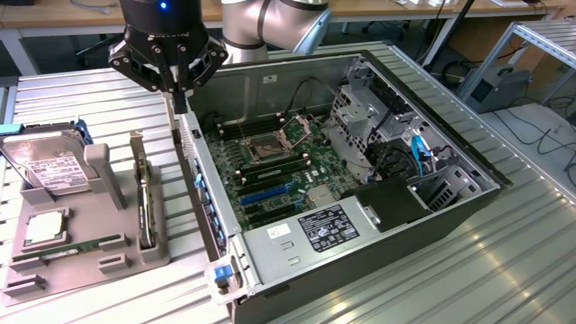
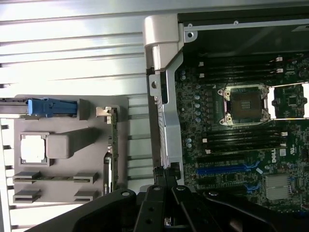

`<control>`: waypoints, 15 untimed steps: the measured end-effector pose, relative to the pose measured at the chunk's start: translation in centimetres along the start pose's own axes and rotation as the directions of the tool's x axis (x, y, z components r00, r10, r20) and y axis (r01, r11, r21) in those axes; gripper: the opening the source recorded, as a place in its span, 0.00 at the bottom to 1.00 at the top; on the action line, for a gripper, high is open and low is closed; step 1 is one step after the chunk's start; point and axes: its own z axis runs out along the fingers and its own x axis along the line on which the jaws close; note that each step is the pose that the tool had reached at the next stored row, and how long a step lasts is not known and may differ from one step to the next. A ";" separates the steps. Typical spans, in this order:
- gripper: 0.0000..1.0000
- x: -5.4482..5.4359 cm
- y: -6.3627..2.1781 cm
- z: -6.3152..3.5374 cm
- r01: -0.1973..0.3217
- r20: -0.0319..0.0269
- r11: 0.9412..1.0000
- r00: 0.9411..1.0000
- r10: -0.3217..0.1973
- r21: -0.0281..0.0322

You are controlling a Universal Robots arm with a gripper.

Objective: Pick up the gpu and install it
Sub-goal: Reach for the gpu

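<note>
The gpu [image 1: 142, 202] is a thin dark card with a silvery bracket, standing on edge in a slot of the grey holder [image 1: 131, 260] at the exterior view's left. From the wrist view it appears edge-on as the gpu [image 2: 112, 145]. My gripper [image 1: 181, 104] hangs shut with nothing in it, above the left side wall of the open computer case [image 1: 396, 94], to the right of the gpu and higher than it. The wrist view has the gripper [image 2: 164, 178] over that metal wall, its fingers pressed together.
The holder also carries a silver hard drive [image 1: 50, 169], a square processor [image 1: 45, 228] and a green memory stick [image 1: 67, 248]. Inside the case lie the motherboard [image 1: 297, 158], an open processor socket [image 1: 270, 144], a blue slot [image 1: 266, 192] and drive cages [image 1: 369, 115].
</note>
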 end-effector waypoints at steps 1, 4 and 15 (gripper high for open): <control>0.11 0.0 0.00 0.00 0.000 0.000 1.000 1.000 0.000 0.000; 0.11 0.1 0.00 0.00 0.000 0.000 1.000 1.000 0.000 0.000; 0.11 0.3 -0.02 -0.01 0.000 0.000 1.000 1.000 0.000 0.000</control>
